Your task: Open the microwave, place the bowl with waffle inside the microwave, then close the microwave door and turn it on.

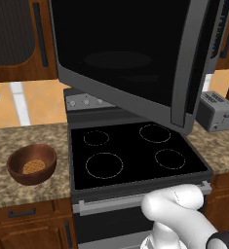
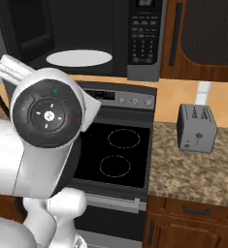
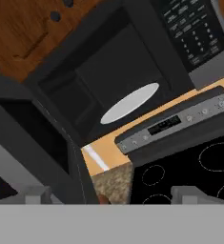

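The microwave door point(image 1: 130, 58) stands swung wide, its dark glass panel and long grey handle bar reaching out over the stove point(image 1: 135, 155) in the left base view, so the first step of my task looks done. From the right base view I see straight into the microwave point(image 2: 81, 38): black cavity, pale round turntable plate point(image 2: 79, 58) bare, keypad panel point(image 2: 144, 36) on its right side untouched as far as I can judge.

My gripper point(image 3: 113, 196) is spread wide and holds nothing; in the hand view its two finger tips sit well apart at the bottom, with only counter and stove edge between them (the door's edge runs just beside the left tip, and I cannot tell whether it touches).

The bowl with waffle point(image 1: 31, 164) sits on the granite counter point(image 1: 18, 141) to the left of the stove, upright, the golden waffle flat in its bottom, well apart from my hand.

So what is left, as I reckon it, is most of the job: reach down to the bowl, grip it, carry it onto the turntable, shut the door, then press the keypad. A grey toaster point(image 2: 197, 128) stands on the counter to the right of the stove, out of my way.
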{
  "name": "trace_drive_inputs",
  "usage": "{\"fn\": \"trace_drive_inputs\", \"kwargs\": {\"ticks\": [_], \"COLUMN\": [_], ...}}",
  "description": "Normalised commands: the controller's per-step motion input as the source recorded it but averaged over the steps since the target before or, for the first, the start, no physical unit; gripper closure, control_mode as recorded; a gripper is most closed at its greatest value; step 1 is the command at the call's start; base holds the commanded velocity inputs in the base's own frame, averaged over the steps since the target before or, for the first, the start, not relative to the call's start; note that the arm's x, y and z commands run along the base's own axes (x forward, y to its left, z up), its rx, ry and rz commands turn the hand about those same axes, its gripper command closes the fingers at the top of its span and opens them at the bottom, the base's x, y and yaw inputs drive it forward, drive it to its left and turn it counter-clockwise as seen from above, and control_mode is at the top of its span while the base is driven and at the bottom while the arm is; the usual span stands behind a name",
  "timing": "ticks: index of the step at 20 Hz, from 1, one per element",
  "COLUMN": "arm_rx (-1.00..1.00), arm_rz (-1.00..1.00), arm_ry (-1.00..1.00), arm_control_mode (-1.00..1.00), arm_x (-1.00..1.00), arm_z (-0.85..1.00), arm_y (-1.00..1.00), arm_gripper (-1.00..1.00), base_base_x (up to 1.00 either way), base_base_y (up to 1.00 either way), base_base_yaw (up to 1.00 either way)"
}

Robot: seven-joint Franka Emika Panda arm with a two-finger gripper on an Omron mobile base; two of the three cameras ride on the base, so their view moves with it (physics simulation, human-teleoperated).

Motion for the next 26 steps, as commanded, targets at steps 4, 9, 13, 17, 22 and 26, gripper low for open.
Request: {"fn": "trace_drive_inputs", "kwargs": {"ticks": [4, 9, 13, 17, 22, 26], "arm_rx": [0.33, 0.31, 0.26, 0.15, 0.02, 0.00], "arm_rz": [0.15, 0.14, 0.06, 0.09, 0.22, 0.32], "arm_ry": [0.15, 0.17, 0.24, 0.28, 0.35, 0.32], "arm_control_mode": [-1.00, -1.00, -1.00, -1.00, -1.00, -1.00], "arm_x": [1.00, 1.00, 1.00, 0.85, 0.40, 0.03], "arm_z": [-0.56, -0.45, 0.00, 0.02, 0.06, 0.10], "arm_y": [0.07, 0.28, 0.55, 0.74, 0.86, 0.80], "arm_gripper": [-1.00, -1.00, -1.00, -1.00, -1.00, -1.00], "base_base_x": [0.00, 0.00, 0.00, 0.00, 0.00, 0.00], "base_base_y": [0.00, 0.00, 0.00, 0.00, 0.00, 0.00], "base_base_yaw": [0.00, 0.00, 0.00, 0.00, 0.00, 0.00]}}
